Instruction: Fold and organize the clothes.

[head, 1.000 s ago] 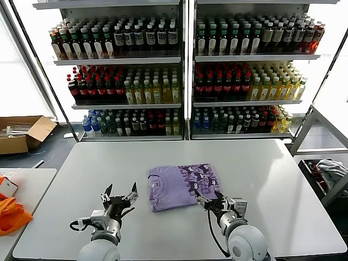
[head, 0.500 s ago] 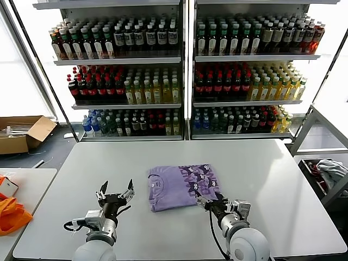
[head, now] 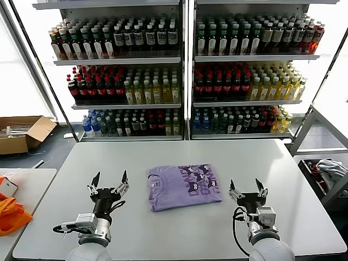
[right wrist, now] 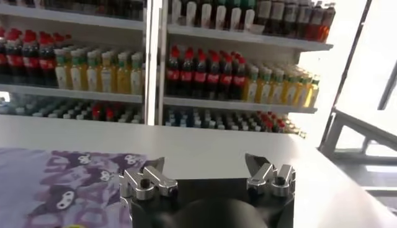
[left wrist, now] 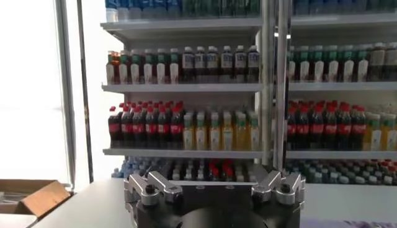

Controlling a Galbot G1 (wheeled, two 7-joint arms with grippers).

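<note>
The light purple T-shirt with dark cartoon prints (head: pixel 184 186) lies folded in the middle of the white surface (head: pixel 272 163). The left hand (head: pixel 109 182) and right hand (head: pixel 247 186) are wide apart, holding nothing, one on each side of it.

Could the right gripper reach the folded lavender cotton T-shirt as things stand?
Probably yes. The right gripper hovers open beside the folded lavender cotton T-shirt, with only bare white table between them and nothing lying on the shirt.
</note>
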